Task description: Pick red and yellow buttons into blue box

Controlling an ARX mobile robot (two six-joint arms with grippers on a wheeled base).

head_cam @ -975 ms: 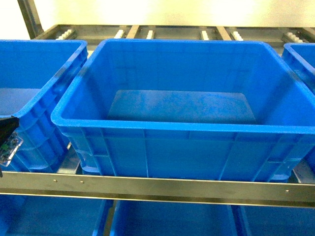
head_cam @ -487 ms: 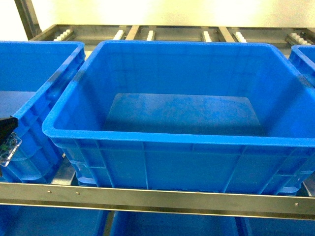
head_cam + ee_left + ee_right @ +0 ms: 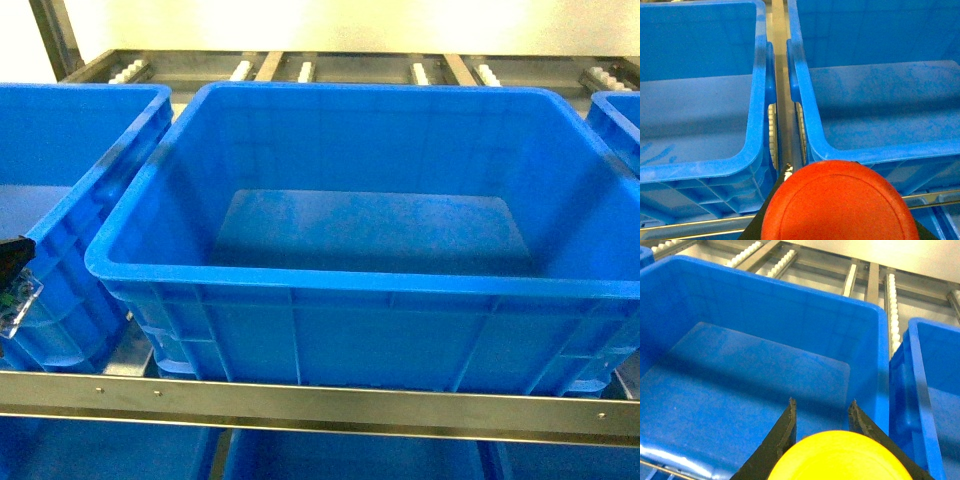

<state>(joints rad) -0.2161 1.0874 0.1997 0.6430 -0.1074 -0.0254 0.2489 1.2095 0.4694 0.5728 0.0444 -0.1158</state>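
- Front and centre on the shelf sits the blue box [image 3: 340,290], its floor bare, neither button inside yet.
- Left claw [image 3: 840,235] is clamped on the red button [image 3: 840,205]; the cap fills the bottom of the left wrist view, sitting short of the box's near-left corner and over the gap between this box and the neighbouring crate [image 3: 700,125].
- Right claw [image 3: 822,415] grips the yellow button [image 3: 840,455], black tips showing just past the cap, already looking down over the box's near rim towards the right side.
- Head view catches only a sliver of the left claw at the far left edge, beside the neighbouring crate.
- Big risk on the left: let go from this spot and the red button likely lands in the gap or the wrong crate.
- Releasing from too high could make either button bounce on the hard floor; a low-carried cap could also clip the thick rim.
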